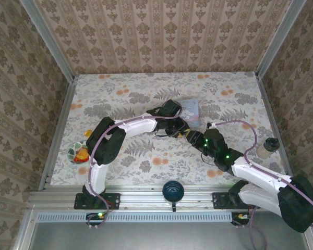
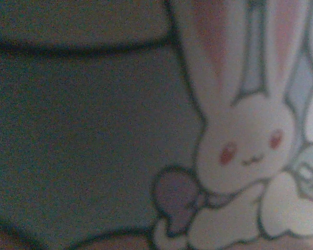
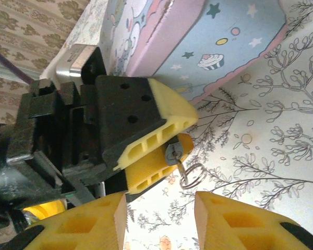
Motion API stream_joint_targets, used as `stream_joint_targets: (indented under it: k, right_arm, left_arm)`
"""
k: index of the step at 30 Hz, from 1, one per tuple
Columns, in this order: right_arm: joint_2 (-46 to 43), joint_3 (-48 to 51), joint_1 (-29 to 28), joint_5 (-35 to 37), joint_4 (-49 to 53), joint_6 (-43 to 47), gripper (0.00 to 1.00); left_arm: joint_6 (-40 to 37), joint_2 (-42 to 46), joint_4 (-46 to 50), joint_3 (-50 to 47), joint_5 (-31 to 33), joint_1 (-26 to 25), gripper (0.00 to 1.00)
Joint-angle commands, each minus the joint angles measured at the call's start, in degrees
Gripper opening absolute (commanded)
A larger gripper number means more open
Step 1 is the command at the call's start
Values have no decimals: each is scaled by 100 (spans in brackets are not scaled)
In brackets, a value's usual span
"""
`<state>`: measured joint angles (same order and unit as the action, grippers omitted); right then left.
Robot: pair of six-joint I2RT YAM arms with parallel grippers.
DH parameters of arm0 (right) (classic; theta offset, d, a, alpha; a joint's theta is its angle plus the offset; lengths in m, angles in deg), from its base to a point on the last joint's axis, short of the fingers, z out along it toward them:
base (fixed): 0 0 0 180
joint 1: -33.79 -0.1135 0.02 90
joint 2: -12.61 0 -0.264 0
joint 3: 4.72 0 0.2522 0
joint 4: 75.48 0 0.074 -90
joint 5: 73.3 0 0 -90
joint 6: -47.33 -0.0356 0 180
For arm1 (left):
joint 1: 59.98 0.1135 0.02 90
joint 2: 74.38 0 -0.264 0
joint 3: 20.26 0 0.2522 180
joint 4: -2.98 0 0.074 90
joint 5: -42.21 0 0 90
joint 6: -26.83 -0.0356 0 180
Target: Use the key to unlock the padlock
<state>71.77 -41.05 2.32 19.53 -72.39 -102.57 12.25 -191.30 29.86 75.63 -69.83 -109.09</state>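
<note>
Near the counter's (image 3: 281, 130) middle, just beside the pale blue bunny tin (image 3: 235, 47), the left gripper (image 3: 180, 138) pinches the small grey key (image 3: 173, 154), its wire ring (image 3: 191, 175) dangling. The right gripper (image 3: 160, 208) hangs close by, jaws apart and empty.

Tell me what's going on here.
The left gripper is pinching a tiny metal piece with a thin wire loop, apparently the key, next to the pale blue tin on the floral table. The right gripper faces it at close range, jaws apart with nothing between them. Whether the lock is open can't be seen.
</note>
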Motion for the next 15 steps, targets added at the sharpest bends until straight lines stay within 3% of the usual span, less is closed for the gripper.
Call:
stream_joint_targets:
  k: [1, 7, 15]
  right_arm:
    - [35, -146, 199, -493, 316, 426, 41]
    - [-97, -267, 270, -568, 748, 900, 44]
    - [134, -206, 378, -767, 312, 1033, 45]
  left_arm:
    - [439, -59, 101, -291, -552, -64, 24]
    - [569, -32, -158, -487, -565, -64, 24]
    - [564, -14, -206, -509, -564, -62, 24]
